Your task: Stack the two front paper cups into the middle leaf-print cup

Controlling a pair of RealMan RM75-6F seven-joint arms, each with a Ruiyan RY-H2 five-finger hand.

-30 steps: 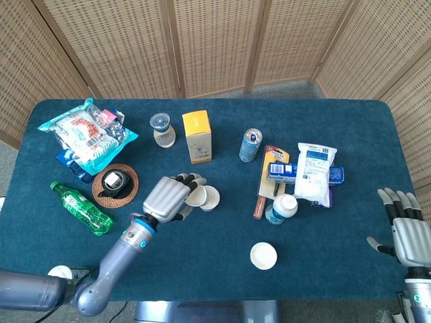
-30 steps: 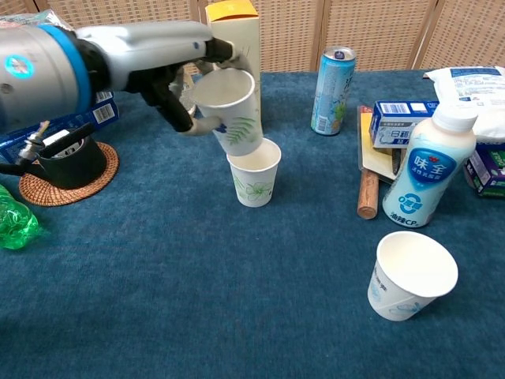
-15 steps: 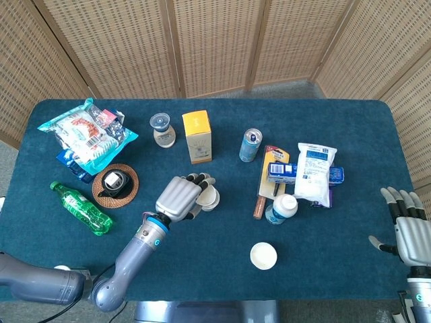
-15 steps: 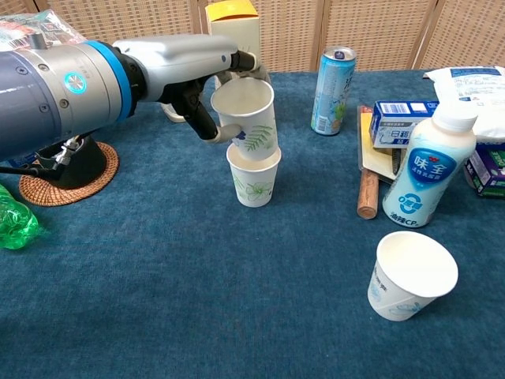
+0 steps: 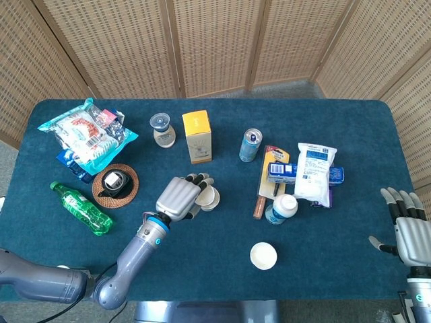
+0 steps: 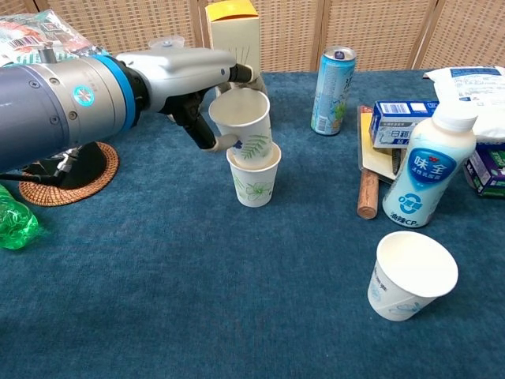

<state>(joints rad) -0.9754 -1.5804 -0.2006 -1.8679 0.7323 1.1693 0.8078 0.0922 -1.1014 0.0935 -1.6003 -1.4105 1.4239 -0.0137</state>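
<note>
My left hand (image 6: 201, 99) (image 5: 180, 198) grips a leaf-print paper cup (image 6: 245, 130), whose base sits partly inside the middle leaf-print cup (image 6: 254, 180) (image 5: 211, 197) standing on the blue table. The held cup leans slightly left. Another paper cup (image 6: 410, 276) (image 5: 263, 256) stands alone near the front right, upright and empty. My right hand (image 5: 409, 229) hovers open at the table's right front edge, holding nothing; the chest view does not show it.
A white drink bottle (image 6: 430, 170), a wooden-handled item (image 6: 368, 189), a blue can (image 6: 331, 79) and snack packs (image 5: 315, 171) crowd the right. A yellow carton (image 6: 233, 35) stands just behind the cups. A woven coaster (image 5: 115, 184) and green bottle (image 5: 81, 208) lie left.
My left hand carried the held cup right and down, from beside and above the middle cup until its base entered that cup. The right hand stayed put.
</note>
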